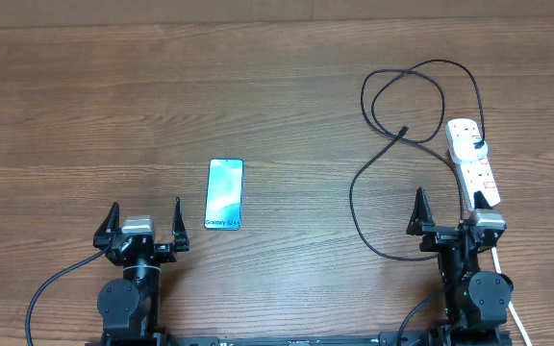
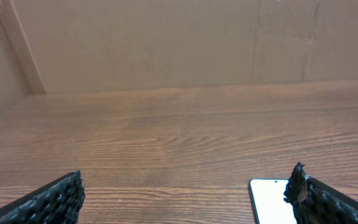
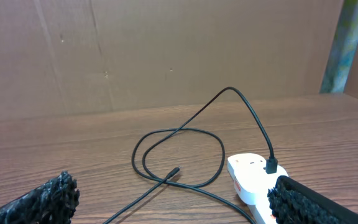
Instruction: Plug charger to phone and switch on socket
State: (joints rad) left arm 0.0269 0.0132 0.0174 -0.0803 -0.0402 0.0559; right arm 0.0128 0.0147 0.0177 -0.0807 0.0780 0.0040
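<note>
While the phone (image 1: 224,194) lay face-up on the table (image 1: 258,86) just to the right of the left gripper (image 1: 145,207), the charger (image 1: 404,131) sprawled looped beside the socket (image 1: 474,159) at the right gripper (image 1: 455,204); both claws stood spread, empty.
</note>
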